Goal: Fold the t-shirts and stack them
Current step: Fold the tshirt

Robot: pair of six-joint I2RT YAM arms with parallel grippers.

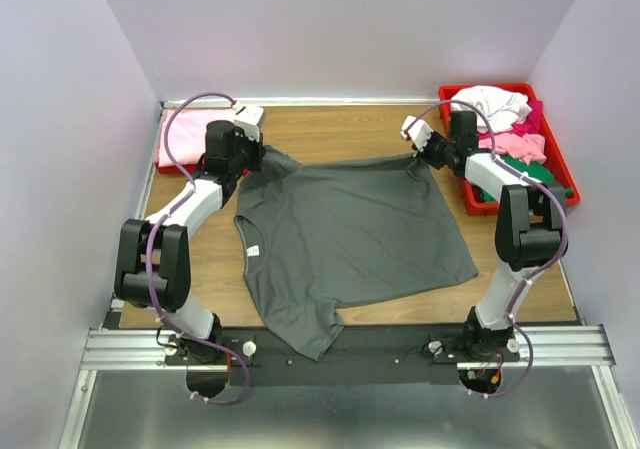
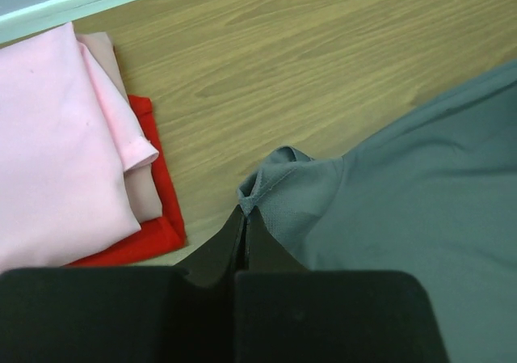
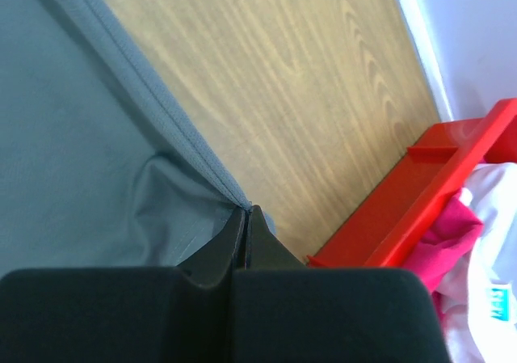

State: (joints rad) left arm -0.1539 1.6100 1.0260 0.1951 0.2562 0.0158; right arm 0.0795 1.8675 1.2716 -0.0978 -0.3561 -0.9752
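Observation:
A large dark grey t-shirt point(image 1: 350, 234) lies spread on the wooden table, its neck with a small white label point(image 1: 252, 251) to the left. My left gripper point(image 1: 252, 151) is shut on the shirt's far left sleeve point(image 2: 275, 185). My right gripper point(image 1: 418, 151) is shut on the shirt's far right hem corner point(image 3: 234, 197). A folded pink shirt point(image 1: 182, 137) lies on folded tan and red cloths at the far left and also shows in the left wrist view point(image 2: 56, 145). White, pink, magenta and green shirts point(image 1: 505, 129) are heaped in the right tray.
A red tray point(image 1: 560, 164) stands at the far right edge, its rim close beside my right gripper point(image 3: 420, 193). A folded red cloth point(image 2: 157, 217) lies under the pink shirt near my left gripper. White walls enclose the table on three sides.

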